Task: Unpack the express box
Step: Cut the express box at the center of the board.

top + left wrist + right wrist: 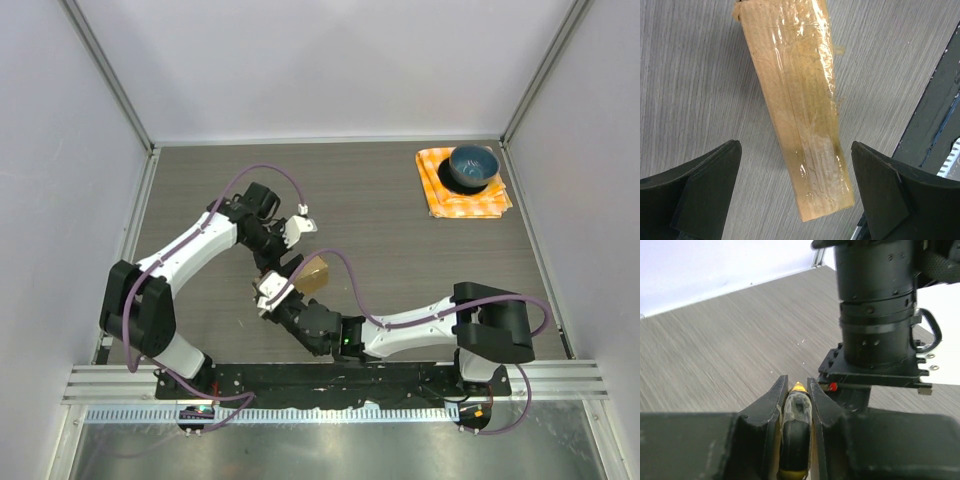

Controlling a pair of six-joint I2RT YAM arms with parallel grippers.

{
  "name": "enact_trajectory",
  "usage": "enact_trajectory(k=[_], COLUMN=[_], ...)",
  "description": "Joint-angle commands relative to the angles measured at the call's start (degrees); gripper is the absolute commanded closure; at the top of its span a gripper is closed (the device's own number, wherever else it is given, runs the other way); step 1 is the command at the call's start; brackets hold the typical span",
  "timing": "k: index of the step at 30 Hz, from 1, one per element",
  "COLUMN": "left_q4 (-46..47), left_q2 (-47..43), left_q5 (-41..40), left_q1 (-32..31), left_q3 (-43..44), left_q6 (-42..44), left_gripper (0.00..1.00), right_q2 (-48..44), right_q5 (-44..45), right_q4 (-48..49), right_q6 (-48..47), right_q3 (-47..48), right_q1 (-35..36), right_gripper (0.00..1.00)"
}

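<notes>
Top view: the express box [314, 272], plain brown cardboard, is at mid-table [420, 260] on grey wood-grain. The left gripper [288, 260] is bent over it, and the right gripper [298, 288] reaches in from the right.

Left wrist view: the box [800, 110] is long and flat, with wrinkled glossy clear tape. The black fingers [705, 190] stand wide apart, clear of it.

Right wrist view: the right gripper [797, 400] has its jaws clamped on a black-and-yellow tool.

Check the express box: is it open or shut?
Shut: the express box has clear tape over its visible face, and no flap stands up.
</notes>
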Motion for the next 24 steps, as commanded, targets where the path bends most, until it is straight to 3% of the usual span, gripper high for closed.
enact_trajectory(k=[1,24], left_q4=[1.1,7.2], left_q2=[0.6,-0.7], left_q5=[-1.0,-9.6], left_q1=[-0.5,-2.3], left_q3=[-0.9,-4.5], left_q6=[-1.1,-10.7], left_gripper=[0.05,0.15], right_q2=[0.9,5.6], right_q5=[0.6,-2.7], right_q4=[8.0,5.4], right_q6=[2.1,7.4], right_q3=[0.7,0.5], right_q1=[-1.1,-1.9], right_gripper=[0.99,0.99])
